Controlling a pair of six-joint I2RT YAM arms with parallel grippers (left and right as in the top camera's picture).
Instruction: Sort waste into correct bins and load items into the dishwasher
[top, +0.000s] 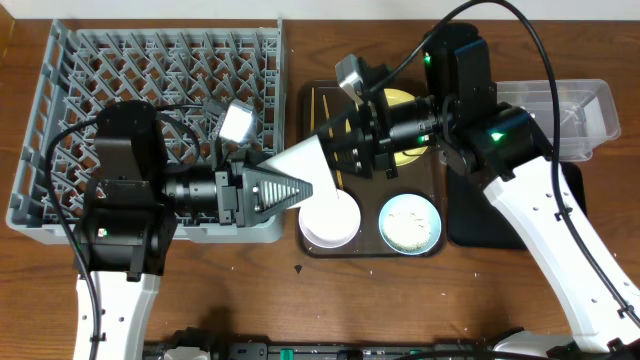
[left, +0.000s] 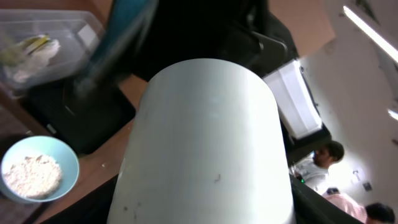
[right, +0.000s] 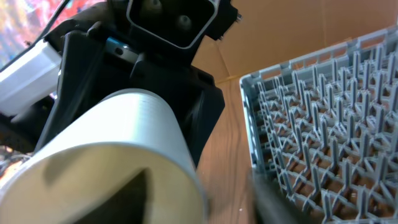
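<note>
Closest to the left wrist lens, the white cup (left: 205, 143) fills most of the view, a tall pale cylinder blocking nearly everything past it. Lower down beside it sits the light blue bowl (left: 38, 168) with white rice scraps (left: 34, 176) inside, standing on the brown tray (top: 368, 238). Farther off, the clear tub (left: 46, 37) holds the snack wrapper (left: 34, 42) and the napkin (left: 28, 68), with the black tray (top: 465, 215) just on its near side. From above, the yellow plate (top: 412, 155) lies on the far half of the brown tray, mostly hidden under the right arm (top: 540, 210), and the grey rack (top: 150, 60) covers the left side of the table (top: 450, 300). Both arms reach level toward each other over the brown tray's left edge. The left tool (top: 300, 190) pinches the white cup on its side, off the table, mouth turned toward the right wrist camera. The right tool (top: 340, 150) is at the cup's far edge with its fingers spread; whether they touch the cup I cannot tell.
</note>
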